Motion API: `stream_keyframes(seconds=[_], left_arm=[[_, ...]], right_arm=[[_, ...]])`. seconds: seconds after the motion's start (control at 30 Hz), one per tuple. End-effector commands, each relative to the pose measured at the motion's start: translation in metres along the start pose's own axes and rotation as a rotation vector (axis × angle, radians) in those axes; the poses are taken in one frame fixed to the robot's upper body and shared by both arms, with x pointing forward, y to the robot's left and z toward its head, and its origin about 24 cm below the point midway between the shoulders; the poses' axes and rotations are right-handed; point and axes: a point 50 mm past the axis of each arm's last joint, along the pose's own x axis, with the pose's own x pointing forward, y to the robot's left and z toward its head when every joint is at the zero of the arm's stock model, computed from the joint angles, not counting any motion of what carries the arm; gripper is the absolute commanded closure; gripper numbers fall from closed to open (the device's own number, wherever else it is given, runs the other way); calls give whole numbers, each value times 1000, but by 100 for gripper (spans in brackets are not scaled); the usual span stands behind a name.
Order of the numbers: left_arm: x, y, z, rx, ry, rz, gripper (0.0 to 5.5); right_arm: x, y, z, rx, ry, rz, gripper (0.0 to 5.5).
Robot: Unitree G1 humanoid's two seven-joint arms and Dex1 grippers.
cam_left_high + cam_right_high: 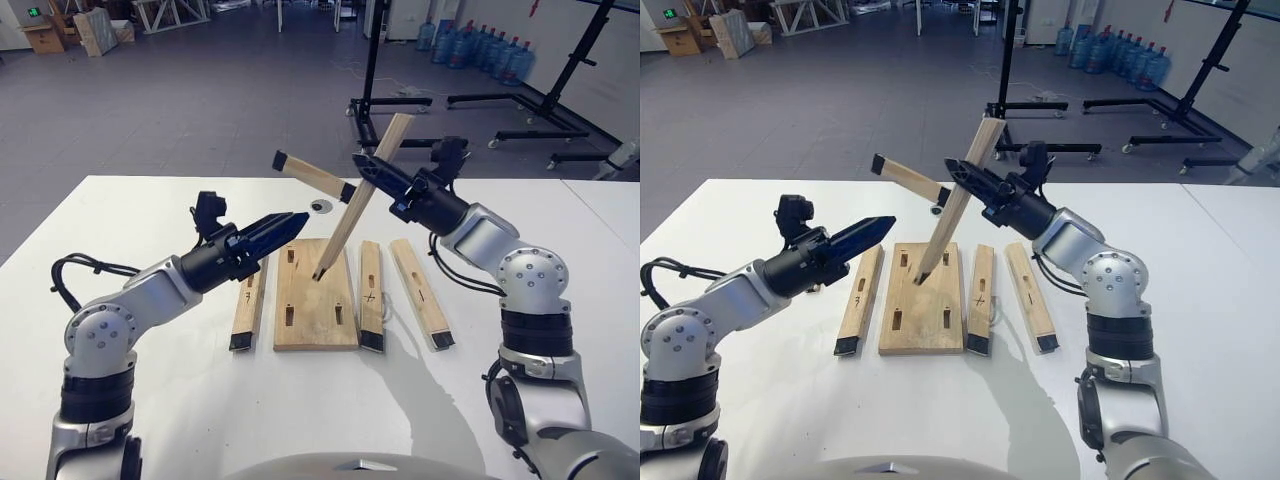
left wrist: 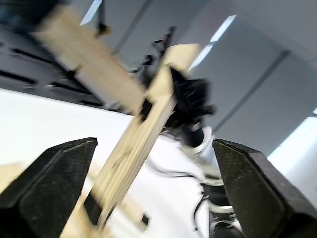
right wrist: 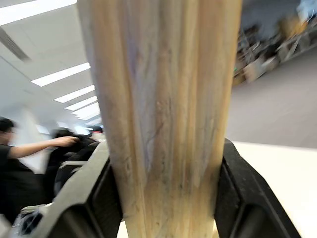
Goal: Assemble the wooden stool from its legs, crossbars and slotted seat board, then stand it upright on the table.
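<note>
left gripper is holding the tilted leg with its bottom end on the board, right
No. The right gripper holds the tilted leg, as the left eye view shows. The left gripper is open and empty beside it. The leg's bottom end is above the board, not on it.

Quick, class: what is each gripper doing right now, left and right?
Left gripper: open, holding nothing.
Right gripper: closed on the wooden leg, whose lower end hangs above the seat board.
</note>
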Motion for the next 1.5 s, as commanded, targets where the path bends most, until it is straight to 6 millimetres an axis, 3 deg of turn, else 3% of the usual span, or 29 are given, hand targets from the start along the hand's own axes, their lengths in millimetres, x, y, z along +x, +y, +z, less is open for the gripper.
stream_keyframes(seconds=[0.03, 0.17, 0.33, 0.43, 0.77, 0.93, 1.13, 1.5], left_arm=[[-8, 17, -7, 85, -11, 177, 68], [-2, 19, -13, 166, -30, 266, 45], [-1, 21, -12, 185, -90, 324, 45], [-3, 24, -17, 177, -90, 347, 45], [-3, 28, -28, 156, -85, 372, 45], [0, 28, -31, 150, -83, 368, 45], [1, 29, -33, 153, -76, 370, 45], [1, 28, -37, 153, -67, 369, 45]], right_arm=[[0, -15, 2, -269, -34, -7, 344], [7, -38, -4, -434, 6, -19, 344], [25, -63, 0, -364, -6, -55, 344], [32, -61, -3, -284, -32, 113, 344], [32, -64, -27, -470, 52, 385, 344], [36, -62, -25, -496, -8, 430, 344], [35, -60, -38, -599, 107, 503, 344], [27, -64, -59, -592, 207, 520, 344]])
